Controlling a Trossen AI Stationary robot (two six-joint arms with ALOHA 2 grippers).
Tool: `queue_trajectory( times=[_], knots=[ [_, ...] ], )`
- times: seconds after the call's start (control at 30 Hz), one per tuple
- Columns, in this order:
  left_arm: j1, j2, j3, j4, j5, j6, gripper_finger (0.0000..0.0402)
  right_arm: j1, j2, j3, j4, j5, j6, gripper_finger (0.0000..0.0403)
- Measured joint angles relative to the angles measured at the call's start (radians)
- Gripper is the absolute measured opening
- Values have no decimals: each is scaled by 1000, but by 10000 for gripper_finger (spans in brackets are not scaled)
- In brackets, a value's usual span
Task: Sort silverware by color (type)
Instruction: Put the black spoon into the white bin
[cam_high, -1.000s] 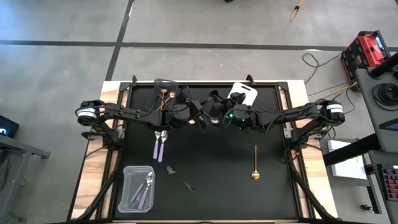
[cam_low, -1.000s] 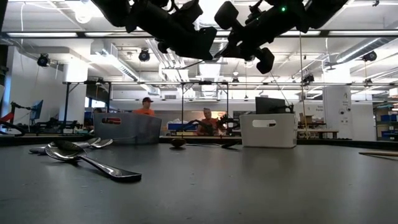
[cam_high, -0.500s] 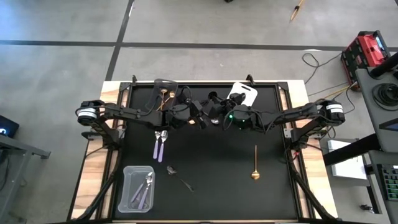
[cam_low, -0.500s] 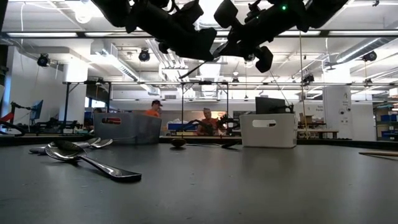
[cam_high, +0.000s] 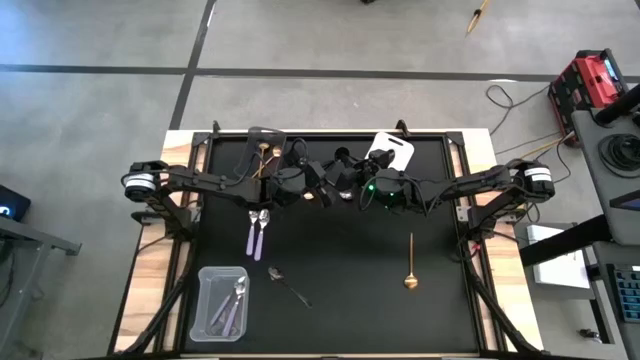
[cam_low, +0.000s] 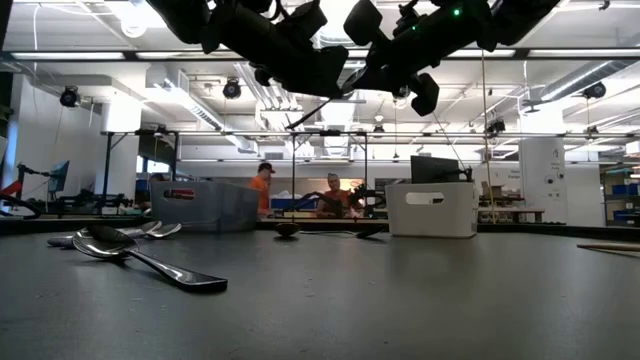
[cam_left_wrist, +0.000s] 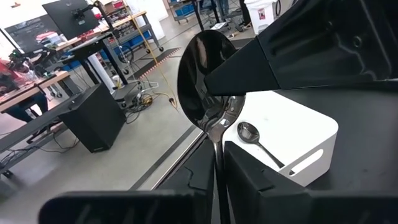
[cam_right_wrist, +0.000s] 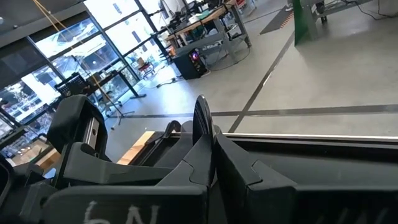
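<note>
A dark shiny spoon (cam_left_wrist: 200, 74) hangs high over the table's far middle, between my two grippers. My left gripper (cam_high: 322, 192) comes from the left and my right gripper (cam_high: 344, 190) from the right; both are shut on it. In the low view the spoon (cam_low: 312, 107) is a thin slanting line below the two hands. On the mat lie two lilac-handled spoons (cam_high: 257, 235), another dark spoon (cam_high: 288, 285) and a gold spoon (cam_high: 410, 262). My left gripper has the dark spoon's handle (cam_left_wrist: 217, 165) pinched between its two fingers. It comes level from the table's left, and the spoon runs on forward past the fingertips with its bowl at the free end, clear of the table. My right gripper, level from the table's right, is shut on the bowl end of the spoon. One finger (cam_left_wrist: 298, 56) lies against the bowl's side. In its own wrist view the bowl (cam_right_wrist: 202, 119) stands edge-on above the closed fingers.
A dark bin (cam_high: 262, 145) with gold spoons stands at the far left. A white bin (cam_high: 392, 152) at the far right holds a dark spoon (cam_left_wrist: 250, 132). A clear bin (cam_high: 222, 302) with lilac spoons sits at the near left. People stand in the room behind.
</note>
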Motion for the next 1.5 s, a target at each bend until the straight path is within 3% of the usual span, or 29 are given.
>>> queue_trajectory(
  times=[0.63,0.93,1.07,1.17,1.37,1.5],
  knots=[
    [0,-19,-4,-34,4,0,179,-5,-10,0,-1,9,-26,9],
    [0,-182,-58,-120,94,27,212,-53,-51,0,-63,1,-49,9],
    [0,-270,-119,-105,100,96,213,-101,-61,1,-70,-96,-77,9],
    [1,-341,-183,-94,127,139,213,-150,-72,40,-166,-157,-73,9],
    [3,-499,-326,-34,312,162,213,-254,-73,205,-552,-255,-69,9],
    [4,-592,-388,17,340,190,213,-329,-73,327,-783,-324,-71,9]
  ],
)
